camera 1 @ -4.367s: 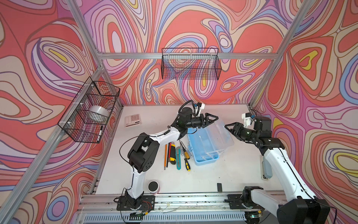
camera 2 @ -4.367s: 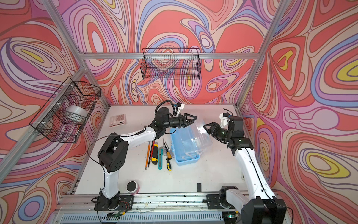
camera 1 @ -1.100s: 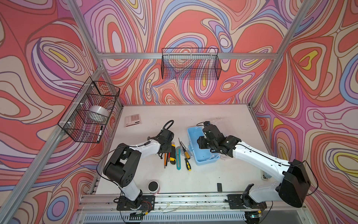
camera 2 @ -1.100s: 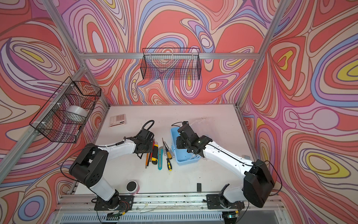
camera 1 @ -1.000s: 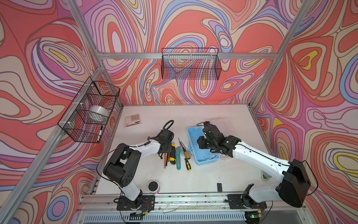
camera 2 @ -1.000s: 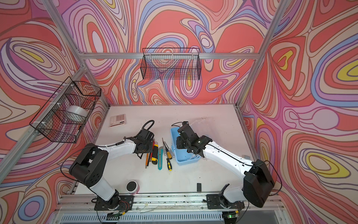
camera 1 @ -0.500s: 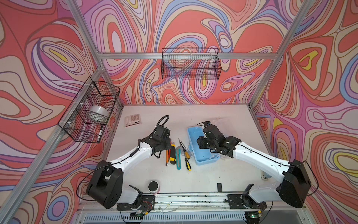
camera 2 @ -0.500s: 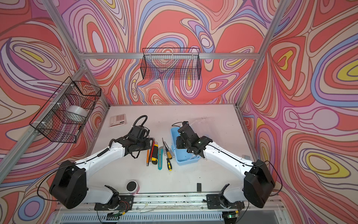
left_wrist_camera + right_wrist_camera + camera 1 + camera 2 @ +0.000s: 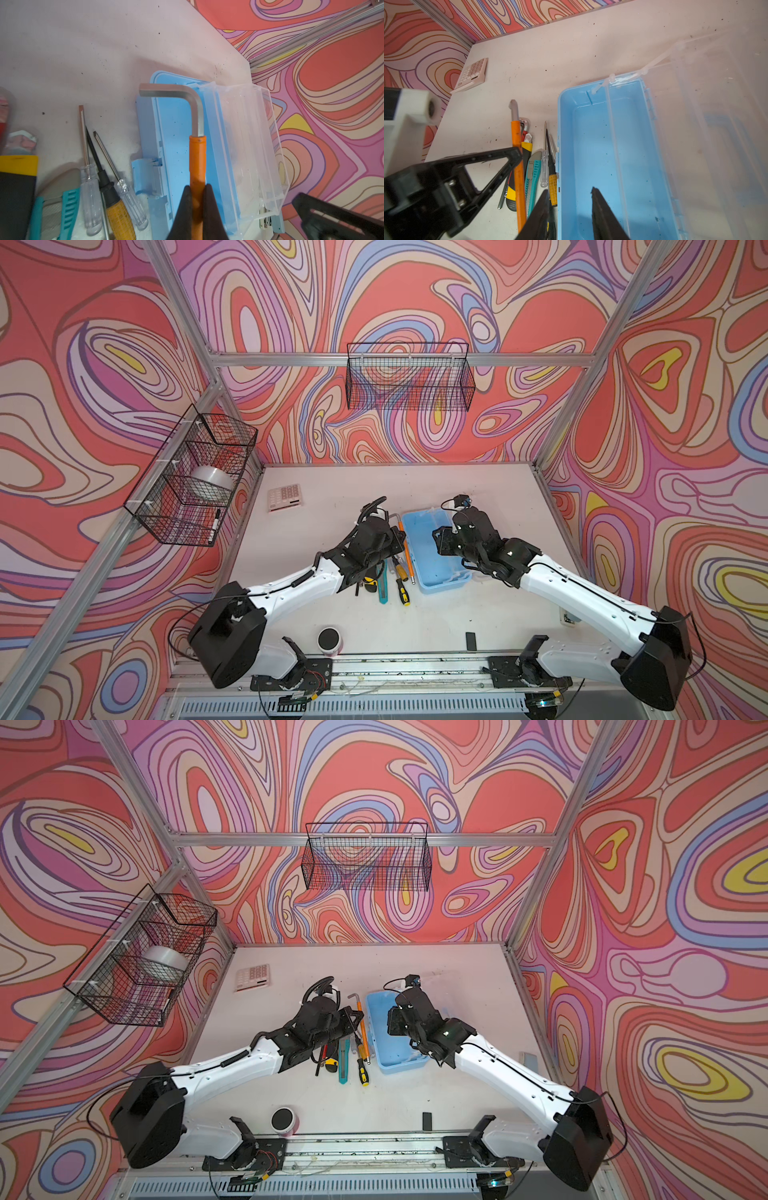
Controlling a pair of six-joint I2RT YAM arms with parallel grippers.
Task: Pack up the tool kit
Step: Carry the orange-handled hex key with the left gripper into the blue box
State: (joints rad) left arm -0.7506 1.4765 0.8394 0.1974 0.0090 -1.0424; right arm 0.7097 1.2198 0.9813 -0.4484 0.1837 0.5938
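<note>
The left end effector is clenched on the orange sleeve of a hex key, whose bare metal end bends at a right angle. In both top views the key runs lengthwise along the tool-side rim of the light blue case. The case sits on the white desk, its clear lid swung open away from the tools. The right end effector hovers over the case's near end, fingers apart, gripping nothing. Just beside the case, a yellow-black knife, a teal knife and screwdrivers lie in a row. A calculator rests well apart, near the back left corner.
</note>
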